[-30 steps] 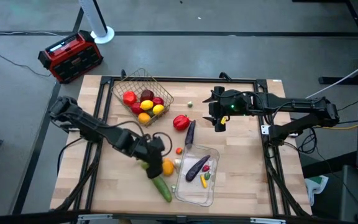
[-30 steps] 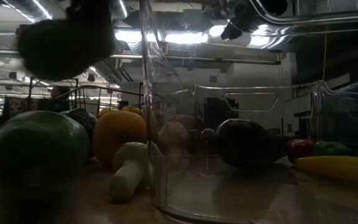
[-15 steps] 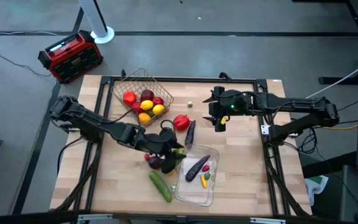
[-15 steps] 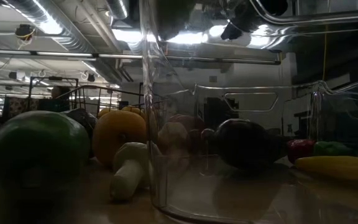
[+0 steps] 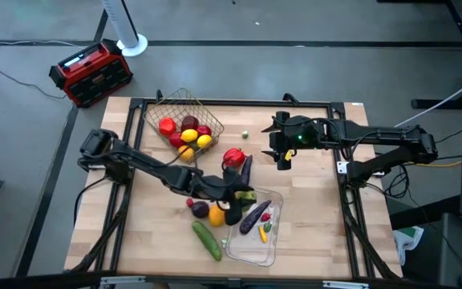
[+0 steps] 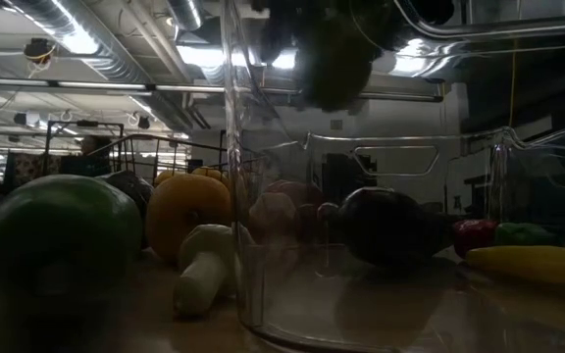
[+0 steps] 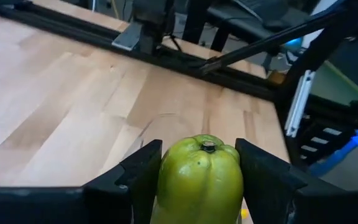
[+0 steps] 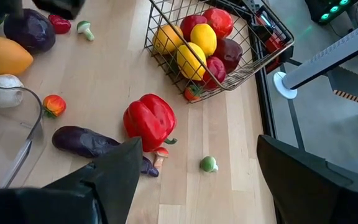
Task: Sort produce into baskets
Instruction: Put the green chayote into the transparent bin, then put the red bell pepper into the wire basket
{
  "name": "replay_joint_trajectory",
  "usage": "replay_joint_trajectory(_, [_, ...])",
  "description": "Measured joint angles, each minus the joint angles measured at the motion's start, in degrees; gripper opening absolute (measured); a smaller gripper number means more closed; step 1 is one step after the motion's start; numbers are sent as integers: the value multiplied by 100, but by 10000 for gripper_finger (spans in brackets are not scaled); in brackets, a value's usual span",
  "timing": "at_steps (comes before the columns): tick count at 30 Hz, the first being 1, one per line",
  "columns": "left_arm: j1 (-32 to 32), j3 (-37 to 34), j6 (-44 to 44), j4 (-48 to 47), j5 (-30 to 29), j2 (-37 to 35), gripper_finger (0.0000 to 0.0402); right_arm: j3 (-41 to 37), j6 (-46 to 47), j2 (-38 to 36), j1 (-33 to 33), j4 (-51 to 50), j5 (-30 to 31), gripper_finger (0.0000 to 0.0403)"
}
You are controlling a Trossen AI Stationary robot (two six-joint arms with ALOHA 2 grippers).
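Near the middle of the worktop (image 5: 167, 233), your left pincer (image 5: 243, 195) is closed about halfway on a green squash (image 7: 199, 180), one finger on each side. It hangs right at the 11 o'clock corner of the clear tray (image 5: 255, 245), seen from above. The low view shows the squash up in the air over the tray wall.

The tray sits close to the 6 o'clock edge of the worktop. A purple eggplant (image 5: 256, 215), a small yellow piece and a small red piece lie inside it. Just outside the tray, toward 9 o'clock, the space is crowded: a dark purple vegetable (image 5: 201, 209), an orange fruit (image 5: 216, 215) and a green cucumber (image 5: 208, 241) lie close together.

The wire basket (image 5: 156, 118) stands at 11 o'clock, near the far edge, with red and yellow fruits (image 5: 184, 135) in it. A red pepper (image 5: 233, 157) and another eggplant (image 5: 245, 171) lie between the basket and the tray.

Your right pincer (image 5: 283, 160) waits at 2 o'clock, wide open and holding nothing. The wood toward 3 o'clock and 8 o'clock is bare, so you have room to move there.
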Motion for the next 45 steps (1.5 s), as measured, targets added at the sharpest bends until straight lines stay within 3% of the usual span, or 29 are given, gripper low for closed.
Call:
replay_joint_trajectory(4, [51, 0, -9, -16, 86, 161, 202, 0, 2, 0, -2, 0, -2, 312])
replay_joint_trajectory(12, [148, 0, 12, 2, 92, 219, 274, 0, 1, 0, -1, 2, -2, 312])
replay_joint_trajectory(18, [196, 0, 49, -45, 90, 216, 307, 0, 2, 0, -2, 2, -2, 312])
replay_joint_trajectory(34, [418, -7, 1030, -1870, 57, -1172, 312, 0, 0, 51, -16, 247, -4, 312])
replay_joint_trajectory(45, [758, -7, 1291, -2298, 57, -1407, 312, 2, -4, 641, -604, 350, -201, 312])
